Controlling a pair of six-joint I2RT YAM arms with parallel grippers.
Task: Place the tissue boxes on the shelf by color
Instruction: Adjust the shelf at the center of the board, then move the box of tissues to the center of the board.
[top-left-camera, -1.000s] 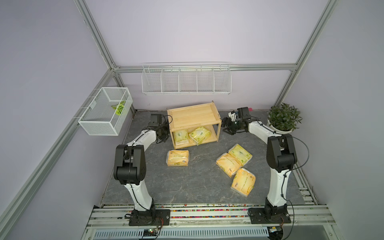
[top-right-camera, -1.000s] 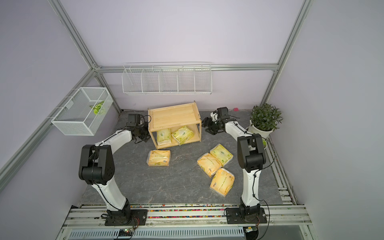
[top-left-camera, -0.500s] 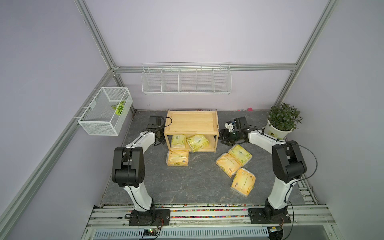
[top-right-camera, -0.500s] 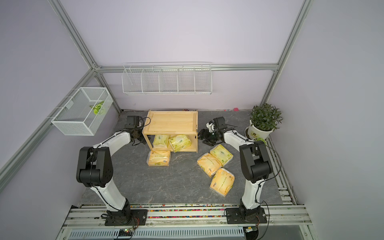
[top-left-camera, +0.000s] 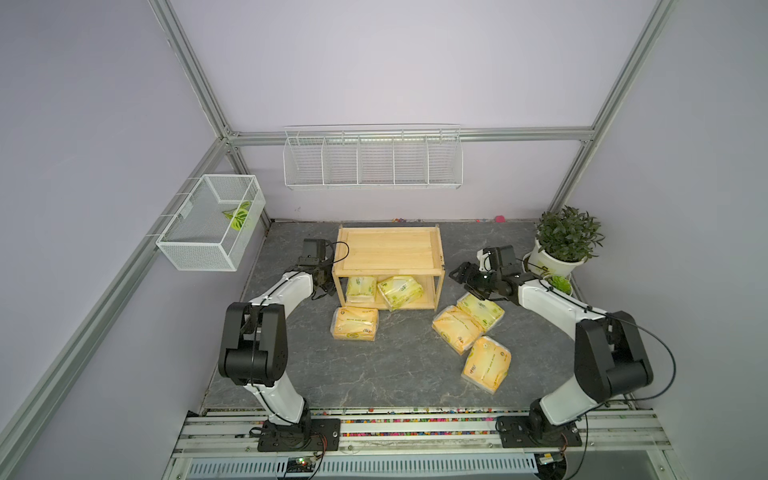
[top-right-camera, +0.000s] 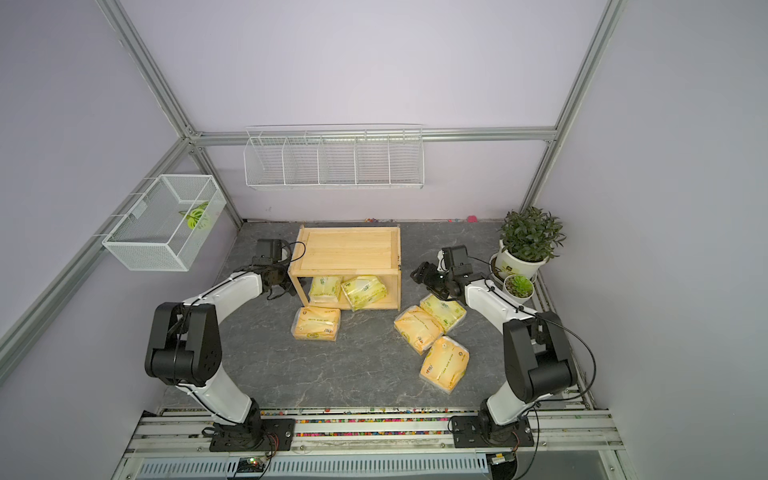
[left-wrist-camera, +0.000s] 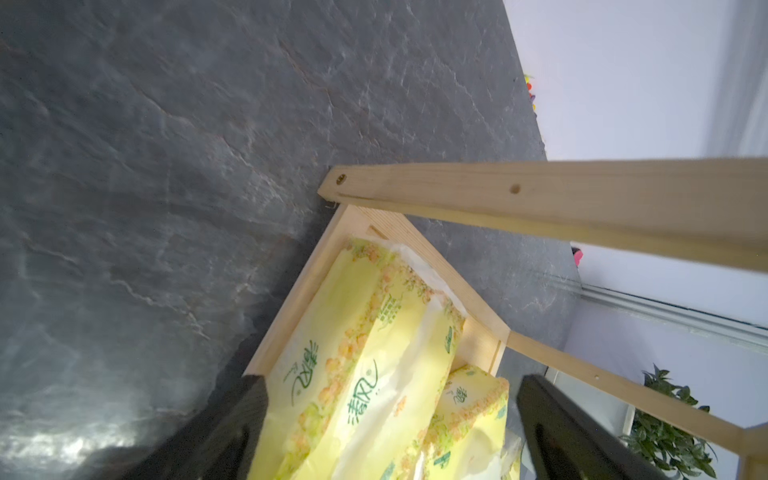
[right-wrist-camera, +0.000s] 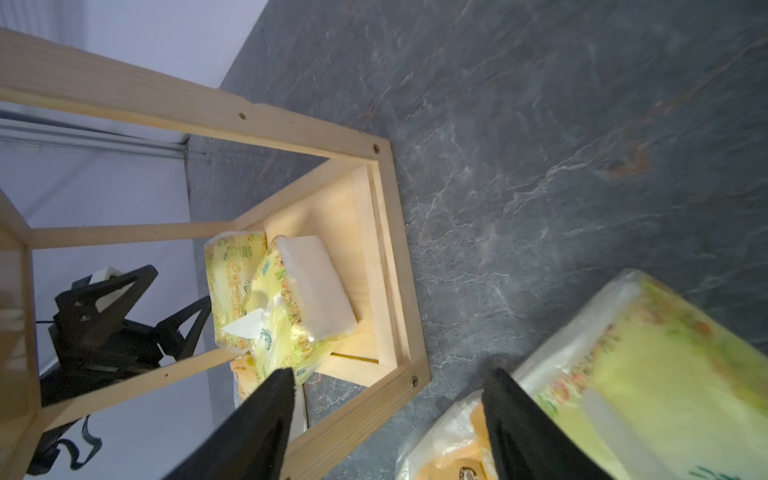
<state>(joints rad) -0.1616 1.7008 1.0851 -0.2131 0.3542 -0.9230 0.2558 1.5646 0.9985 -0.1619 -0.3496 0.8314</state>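
Six tissue packs are in play, and four of them lie on the grey table. Nearest the arm bases, on the right side, sits an orange pack (top-left-camera: 486, 365). Just behind it, touching or nearly so, lies a second orange pack (top-left-camera: 455, 328), and against that one's far edge rests the loose green pack (top-left-camera: 482, 311). A third orange pack (top-left-camera: 355, 323) lies apart to the left, just in front of the shelf (top-left-camera: 388, 249).

Next comes the right gripper (top-left-camera: 459, 276), low beside the shelf's right end, its fingers spread with nothing between them. The loose green pack lies just on the base side of it, almost under the wrist. Its long axis slants from the shelf's front right leg out toward the right forearm. The right arm is by far the nearer one, so I judge this pack the likely next pick; the fingers would need to close across its short width.

At the shelf's left end, the left gripper (top-left-camera: 325, 286) is also spread and empty, outside the frame. On the lower board lie two green packs (top-left-camera: 360, 287), one leaning over the other. The top board is bare, so the orange row is not yet begun. Farthest back stands a potted plant (top-left-camera: 567, 237).
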